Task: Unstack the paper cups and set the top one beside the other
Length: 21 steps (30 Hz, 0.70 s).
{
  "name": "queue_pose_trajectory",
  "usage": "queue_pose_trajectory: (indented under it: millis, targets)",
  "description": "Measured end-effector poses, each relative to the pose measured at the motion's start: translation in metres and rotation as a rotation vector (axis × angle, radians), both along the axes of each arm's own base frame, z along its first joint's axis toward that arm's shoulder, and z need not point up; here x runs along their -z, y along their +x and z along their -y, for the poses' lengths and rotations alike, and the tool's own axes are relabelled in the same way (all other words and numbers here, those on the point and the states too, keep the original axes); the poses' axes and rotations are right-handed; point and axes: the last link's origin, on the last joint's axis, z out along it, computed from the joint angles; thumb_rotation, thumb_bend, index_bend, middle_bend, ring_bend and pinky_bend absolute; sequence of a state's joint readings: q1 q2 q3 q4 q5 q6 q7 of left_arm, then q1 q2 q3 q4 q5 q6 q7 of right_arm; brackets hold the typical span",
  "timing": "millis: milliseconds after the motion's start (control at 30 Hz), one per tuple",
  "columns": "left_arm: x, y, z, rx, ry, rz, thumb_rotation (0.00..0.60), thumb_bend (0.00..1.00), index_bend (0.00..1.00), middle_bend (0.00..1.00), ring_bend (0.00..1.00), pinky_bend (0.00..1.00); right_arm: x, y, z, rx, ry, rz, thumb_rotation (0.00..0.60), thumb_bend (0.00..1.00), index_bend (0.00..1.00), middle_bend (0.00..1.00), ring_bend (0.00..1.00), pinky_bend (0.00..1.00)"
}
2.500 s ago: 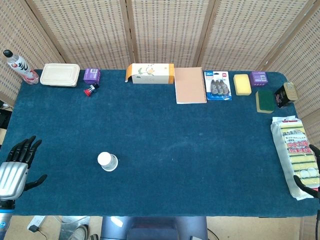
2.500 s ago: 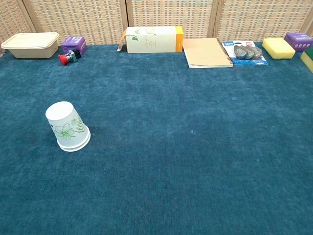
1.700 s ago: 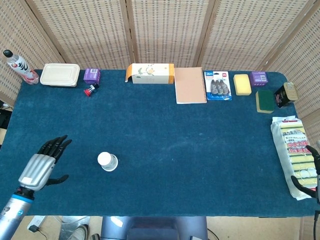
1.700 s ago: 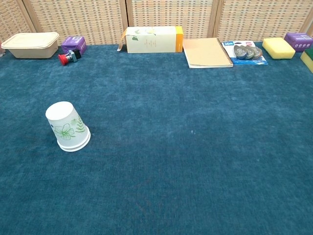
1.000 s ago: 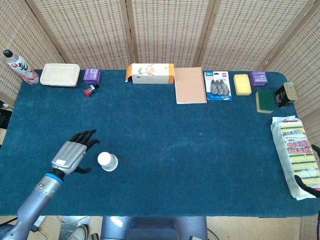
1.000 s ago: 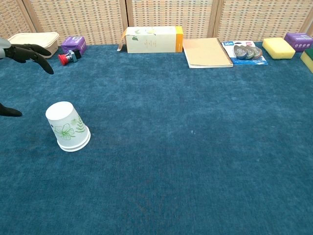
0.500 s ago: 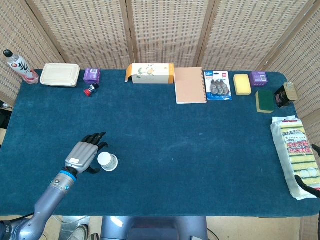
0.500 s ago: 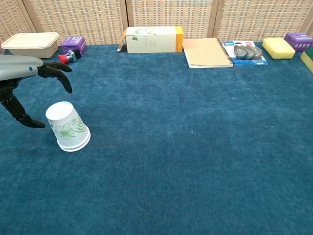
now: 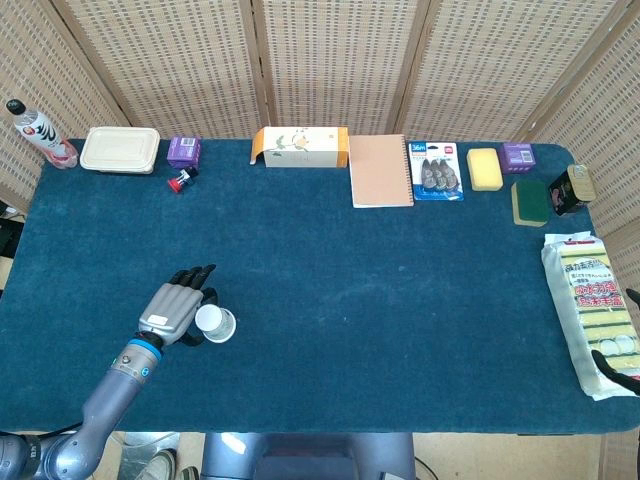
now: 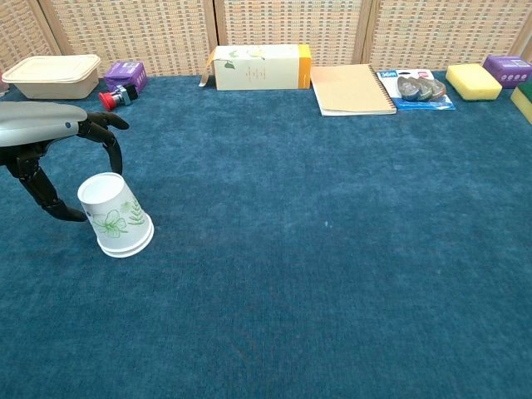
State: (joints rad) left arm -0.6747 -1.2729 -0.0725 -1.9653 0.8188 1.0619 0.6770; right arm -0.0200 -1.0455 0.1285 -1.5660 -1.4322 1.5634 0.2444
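Two white paper cups with a green leaf print (image 10: 115, 214) stand stacked upside down on the blue table (image 9: 400, 300), front left; from the head view the paper cups (image 9: 215, 323) show as a white disc. My left hand (image 9: 175, 312) is right beside the stack on its left. In the chest view the left hand (image 10: 50, 141) arches over the cup top, fingers (image 10: 108, 137) spread above and behind it, thumb (image 10: 46, 195) down along its left side. It holds nothing. Of my right hand (image 9: 622, 367), only dark fingertips show at the front right edge.
Along the back edge stand a bottle (image 9: 38, 133), a beige food box (image 9: 120, 149), a purple box (image 9: 184, 150), a tea carton (image 9: 300, 146), a notebook (image 9: 380, 170), a blister pack (image 9: 436, 170) and a yellow sponge (image 9: 484, 168). A sponge multipack (image 9: 592, 310) lies at the right edge.
My left hand has come in from the front left corner up to the cup stack and now brackets its top. The cups have not moved.
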Motion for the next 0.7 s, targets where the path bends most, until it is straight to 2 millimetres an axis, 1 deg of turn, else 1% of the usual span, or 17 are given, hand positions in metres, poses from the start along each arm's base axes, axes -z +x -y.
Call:
queue_pose_trajectory:
  millis: [267, 433, 567, 700]
  targets:
    - [0.000, 0.003, -0.001, -0.001, 0.009, -0.007, 0.600, 0.22, 0.39, 0.00, 0.00, 0.08, 0.000, 0.001, 0.000, -0.003, 0.003, 0.002, 0.600, 0.27, 0.11, 0.00, 0.00, 0.00]
    - [-0.003, 0.006, 0.001, 0.003, 0.015, -0.001, 0.600, 0.23, 0.39, 0.00, 0.00, 0.08, 0.000, 0.001, 0.000, -0.004, 0.001, 0.005, 0.600, 0.27, 0.11, 0.00, 0.00, 0.00]
    - [-0.009, 0.009, 0.003, 0.011, 0.024, 0.011, 0.600, 0.23, 0.39, 0.00, 0.00, 0.08, 0.000, 0.000, 0.000, -0.004, 0.002, 0.007, 0.600, 0.27, 0.11, 0.00, 0.00, 0.00]
    - [-0.020, 0.013, 0.007, 0.029, 0.041, 0.024, 0.600, 0.23, 0.40, 0.00, 0.00, 0.08, 0.000, 0.001, 0.000, -0.006, 0.003, 0.006, 0.600, 0.27, 0.11, 0.00, 0.00, 0.00]
